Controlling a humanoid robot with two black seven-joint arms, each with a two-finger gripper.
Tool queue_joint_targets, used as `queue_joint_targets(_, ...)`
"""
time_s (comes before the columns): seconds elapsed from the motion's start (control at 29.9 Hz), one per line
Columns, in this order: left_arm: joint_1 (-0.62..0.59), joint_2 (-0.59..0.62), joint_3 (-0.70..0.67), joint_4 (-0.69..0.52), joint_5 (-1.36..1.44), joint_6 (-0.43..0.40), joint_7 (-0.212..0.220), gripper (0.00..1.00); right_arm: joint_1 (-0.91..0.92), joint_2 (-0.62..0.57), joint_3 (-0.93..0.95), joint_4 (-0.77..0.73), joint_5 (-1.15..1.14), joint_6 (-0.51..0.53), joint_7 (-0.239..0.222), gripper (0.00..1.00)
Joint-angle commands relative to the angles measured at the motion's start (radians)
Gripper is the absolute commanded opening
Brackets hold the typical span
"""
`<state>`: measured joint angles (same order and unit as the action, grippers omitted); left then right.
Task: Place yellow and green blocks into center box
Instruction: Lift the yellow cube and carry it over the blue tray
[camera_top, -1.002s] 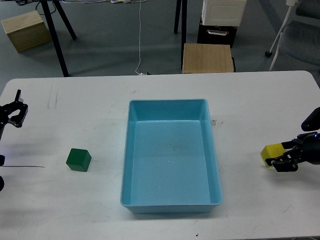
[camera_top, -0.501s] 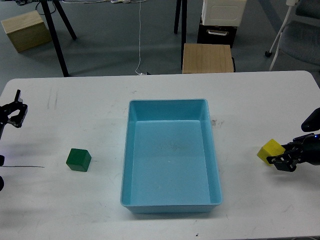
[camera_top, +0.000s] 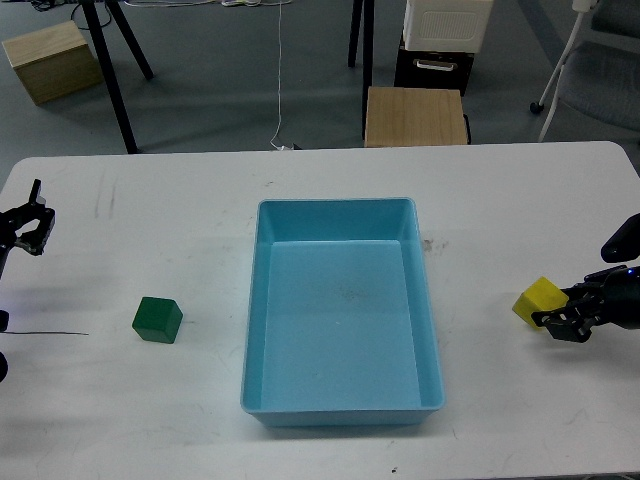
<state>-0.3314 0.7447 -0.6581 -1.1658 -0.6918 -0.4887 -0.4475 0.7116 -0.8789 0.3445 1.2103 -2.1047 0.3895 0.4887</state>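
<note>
- at the right edge of the white counter (camera_top: 500, 190), the right claw (camera_top: 556, 324) has its dark fingers closed on the small yellow cube-shaped block (camera_top: 538, 298), which sits tilted on one corner, so it looks lifted or half-lifted off the surface.
- that yellow block appears rigid, light and smooth-sided; a grip across two flat opposite faces should hold, but the tilt suggests the hold is near an edge, so it might pivot or slip.
- further inward, the open light-blue rectangular plastic box (camera_top: 345, 215) stands at the counter's centre, with nothing in it, well apart from both blocks.
- beyond the box, on the left half, the small dark green cube-shaped block (camera_top: 158, 319) rests flat, untouched; it is likely as stiff and light as the yellow one, best pinched on its side faces from above.
- at the far left edge, the left claw (camera_top: 32, 222) hangs well apart from the green block; it is too small and dark to judge its opening.
</note>
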Motion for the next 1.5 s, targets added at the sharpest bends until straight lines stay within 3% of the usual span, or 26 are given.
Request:
queue_joint_targets(0.0,-0.001,0.001,0.000,0.000,0.000,0.000,0.000,1.00,0.006,-0.003,0.014,0.006,0.005,-0.003,0.000,0.29)
queue_joint_targets(0.23,-0.003,0.001,0.000,0.000,0.000,0.000,0.000,1.00,0.008,-0.012,0.142,0.049,0.037,-0.009,0.000,0.29)
queue_joint_targets(0.47,-0.003,0.002,0.000,0.000,0.000,0.000,0.000,1.00,0.118,-0.003,0.209,0.193,0.386,0.002,0.000,0.30)
queue_joint_targets(0.6,-0.003,0.002,0.000,-0.002,0.000,0.000,-0.002,1.00,0.189,0.005,0.185,0.206,0.445,0.018,0.000,0.30)
queue_joint_targets(0.87,-0.002,0.002,-0.001,-0.002,0.000,0.000,-0.002,1.00,0.345,0.115,-0.042,0.158,0.439,0.058,0.000,0.30)
queue_joint_targets(1.17,-0.001,0.001,-0.003,-0.002,-0.002,0.000,-0.002,1.00,0.468,0.369,-0.225,-0.026,0.436,0.072,0.000,0.30)
queue_joint_targets(1.47,-0.003,0.002,-0.012,-0.002,-0.002,0.000,-0.002,1.00,0.516,0.535,-0.301,-0.139,0.436,0.098,0.000,0.31)
